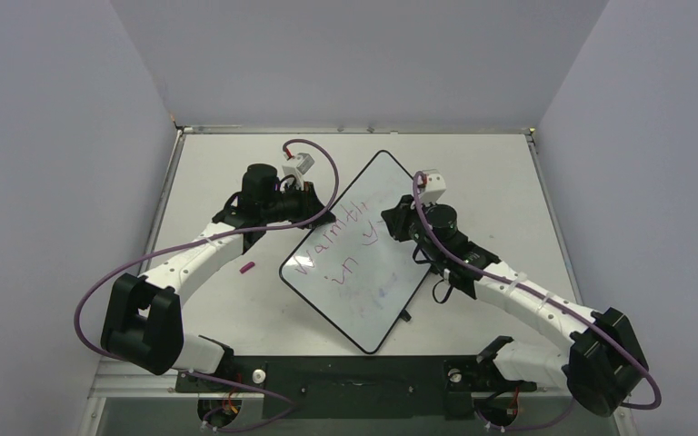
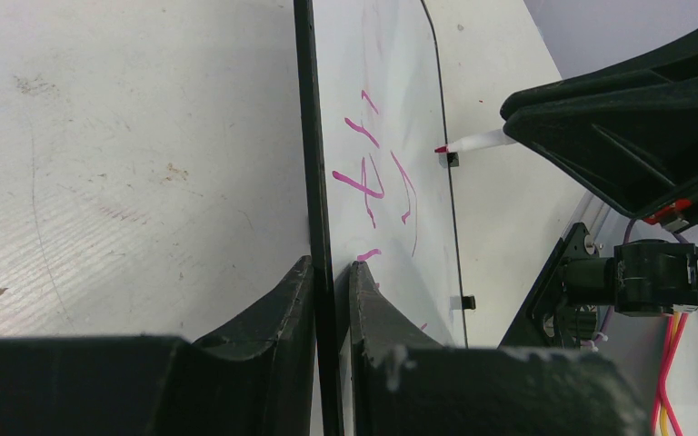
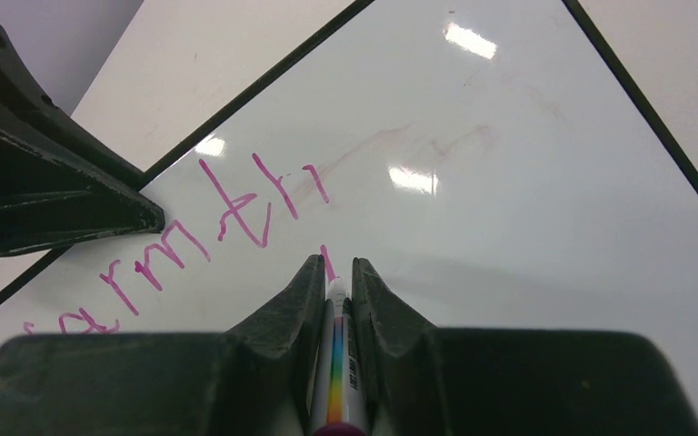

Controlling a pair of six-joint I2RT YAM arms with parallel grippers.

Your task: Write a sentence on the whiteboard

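The whiteboard (image 1: 377, 186) lies turned like a diamond on the table. The sentence (image 1: 338, 233) so reads "Warmth" with "in y" on the line below, in pink. My left gripper (image 1: 320, 211) is shut on the board's black rim at its upper-left edge; in the left wrist view its jaws (image 2: 332, 268) pinch the rim. My right gripper (image 1: 395, 222) is shut on a white marker (image 3: 338, 363) with a rainbow stripe. The marker tip (image 2: 441, 149) is lifted clear of the board surface (image 3: 509, 182), just below "armth" (image 3: 227, 213), over a short pink stroke.
A small pink marker cap (image 1: 247, 268) lies on the table left of the board. Faint purple smudges (image 1: 383, 291) mark the board's lower part. Walls close in the table at the back and both sides. The left gripper's fingers (image 3: 45, 191) show in the right wrist view.
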